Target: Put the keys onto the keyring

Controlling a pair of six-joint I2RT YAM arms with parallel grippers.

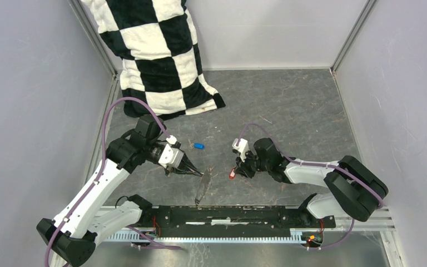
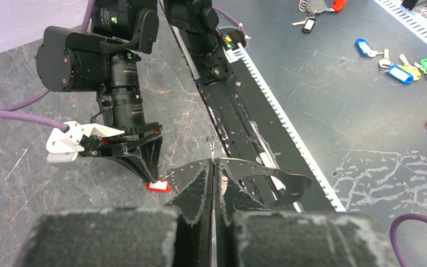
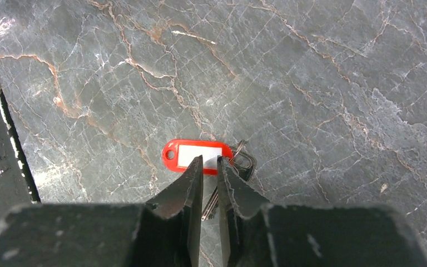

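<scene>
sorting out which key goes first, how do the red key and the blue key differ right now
The red key sits right at the right pincer tips; the blue key lies alone, farther back. The red key shows a white label; the blue key is too small to tell. Both lie flat on the table, off the keyring.

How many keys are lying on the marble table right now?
2. The blue key lies beyond the left gripper; the red key lies at the right gripper. More tagged keys lie off the table, seen from the left wrist.
</scene>
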